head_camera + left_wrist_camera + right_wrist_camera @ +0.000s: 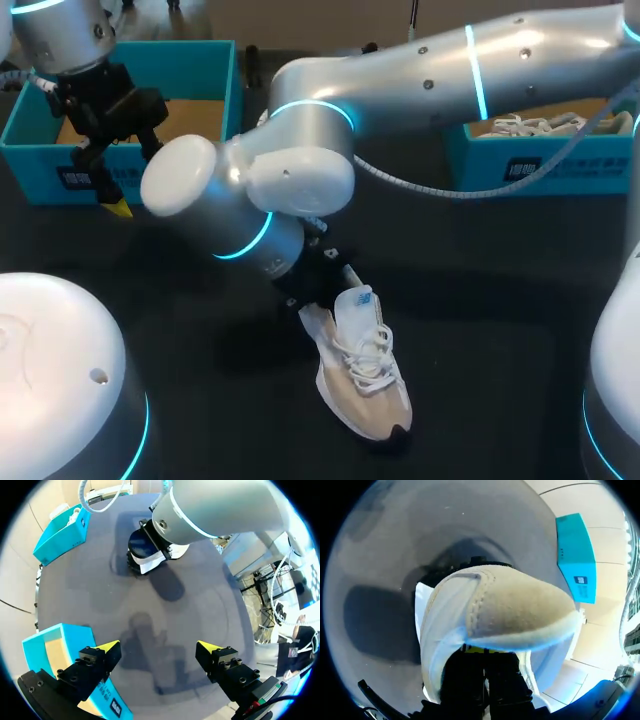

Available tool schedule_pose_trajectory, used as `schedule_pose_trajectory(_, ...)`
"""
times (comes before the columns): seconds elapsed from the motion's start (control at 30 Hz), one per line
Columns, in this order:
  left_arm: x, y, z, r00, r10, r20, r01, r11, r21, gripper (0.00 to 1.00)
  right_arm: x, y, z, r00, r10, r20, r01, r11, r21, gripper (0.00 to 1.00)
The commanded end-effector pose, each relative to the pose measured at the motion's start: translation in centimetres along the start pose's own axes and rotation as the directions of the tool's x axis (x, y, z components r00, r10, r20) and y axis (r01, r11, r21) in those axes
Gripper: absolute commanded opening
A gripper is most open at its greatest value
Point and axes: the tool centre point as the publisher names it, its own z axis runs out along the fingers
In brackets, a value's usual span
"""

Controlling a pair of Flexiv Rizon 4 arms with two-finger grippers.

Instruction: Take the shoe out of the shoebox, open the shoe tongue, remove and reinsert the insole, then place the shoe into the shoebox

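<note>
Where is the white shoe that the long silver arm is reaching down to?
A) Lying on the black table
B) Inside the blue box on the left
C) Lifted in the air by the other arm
A: the shoe lies on the black table, in front of the boxes, and the left shoebox shows only its bare cardboard floor.

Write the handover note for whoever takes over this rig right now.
Left gripper: open, empty, over the table beside the left shoebox.
Right gripper: at the heel of the shoe; grip hidden.
Shoe: on the table, out of its box, laces up.
Done: shoe taken out.
Left: tongue and insole state unclear, so check; then box the shoe.
</note>
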Motion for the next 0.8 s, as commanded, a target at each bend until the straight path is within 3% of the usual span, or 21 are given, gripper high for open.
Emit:
schedule_pose_trajectory(0.03,0.1,0.0,0.0,1.0,0.001,0.001,-0.001,1.0,-0.004,1.0,-0.9,0.3,1.8,0.995,-0.02,-0.093,0.02,1.0,-0.006,0.0)
schedule_pose_trajectory(0.3,0.1,0.0,0.0,1.0,0.001,0.001,-0.001,1.0,-0.004,1.0,0.1,1.0,2.6,0.98,-0.048,-0.191,0.044,0.999,-0.026,0.0)
schedule_pose_trajectory(0.8,0.1,0.0,0.0,1.0,0.001,0.001,-0.001,1.0,-0.004,1.0,-2.6,0.3,-4.8,0.984,-0.046,-0.172,0.03,0.995,-0.092,0.0)
